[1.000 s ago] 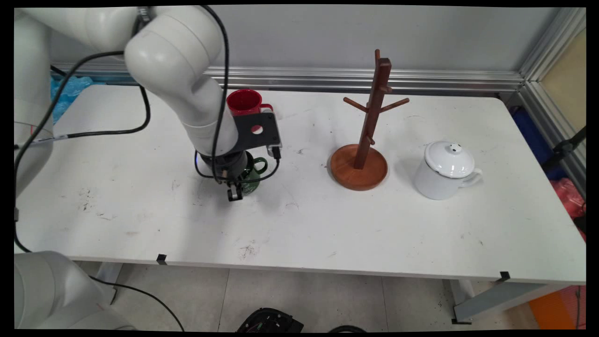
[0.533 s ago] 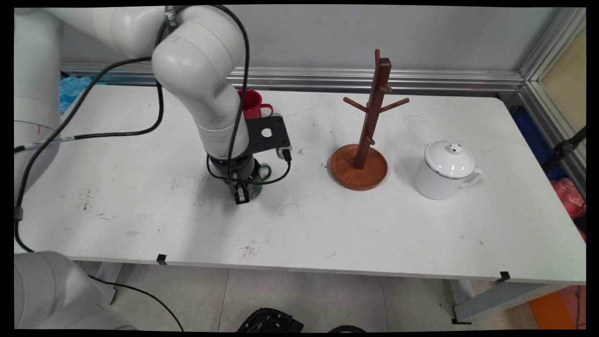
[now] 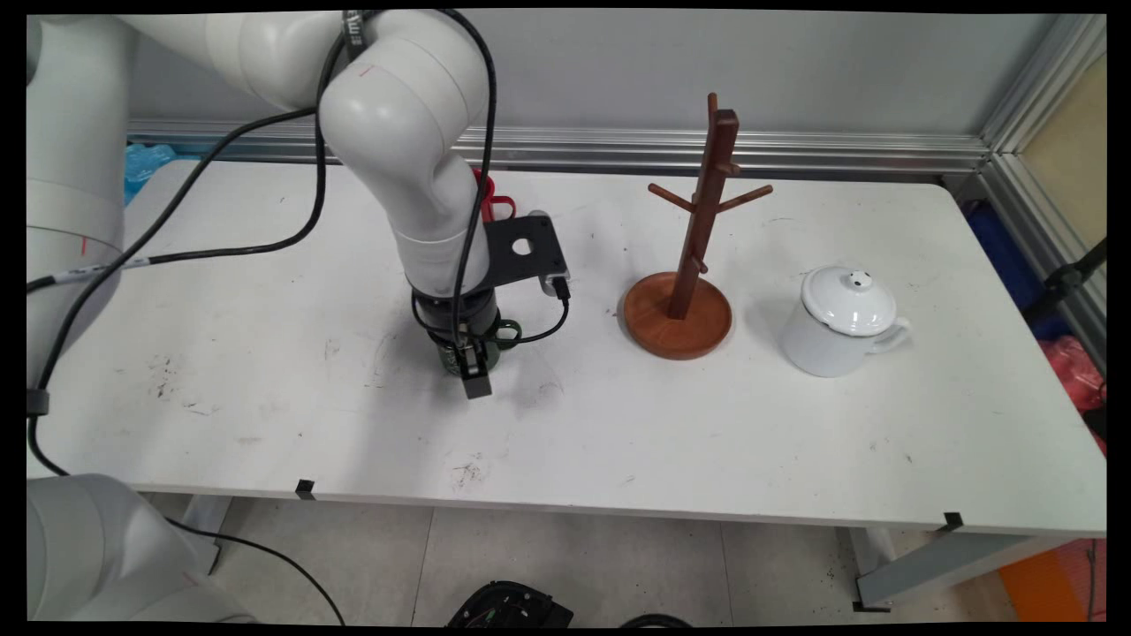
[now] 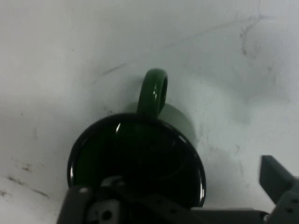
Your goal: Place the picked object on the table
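Gripper (image 3: 470, 371) spread wide over the green mug (image 4: 140, 154) on the tabletop (image 3: 707, 424), red mug (image 3: 488, 199) behind

We see a dark green glazed ceramic mug (image 4: 140, 154) standing upright on the white table, left of centre. Its mouth is round with a glossy rim, its inside looks almost black, and we cannot tell whether it holds anything. Its loop handle (image 3: 508, 333) sticks out sideways, toward the table's right in the main view.
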Controlling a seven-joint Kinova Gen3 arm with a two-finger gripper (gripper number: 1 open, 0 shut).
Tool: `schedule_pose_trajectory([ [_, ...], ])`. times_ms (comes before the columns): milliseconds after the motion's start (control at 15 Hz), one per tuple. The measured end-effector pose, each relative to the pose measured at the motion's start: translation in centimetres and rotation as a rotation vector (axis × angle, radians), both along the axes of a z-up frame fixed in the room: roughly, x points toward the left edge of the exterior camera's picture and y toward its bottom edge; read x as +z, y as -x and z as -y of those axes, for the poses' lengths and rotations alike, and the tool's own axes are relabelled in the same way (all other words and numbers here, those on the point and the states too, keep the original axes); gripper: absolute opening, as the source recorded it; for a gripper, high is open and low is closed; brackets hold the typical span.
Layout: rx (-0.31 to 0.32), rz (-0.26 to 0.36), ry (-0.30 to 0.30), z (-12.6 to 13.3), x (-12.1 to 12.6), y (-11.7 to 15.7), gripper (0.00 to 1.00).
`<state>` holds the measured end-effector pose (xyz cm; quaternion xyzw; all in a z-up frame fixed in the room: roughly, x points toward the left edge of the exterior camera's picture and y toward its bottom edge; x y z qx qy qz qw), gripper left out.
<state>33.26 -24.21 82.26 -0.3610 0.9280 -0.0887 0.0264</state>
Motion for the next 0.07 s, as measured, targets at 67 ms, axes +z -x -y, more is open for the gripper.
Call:
schedule_pose_trajectory([
  [67, -0.005, -0.003, 0.002, 0.05, 0.16, 0.08, 1.00],
])
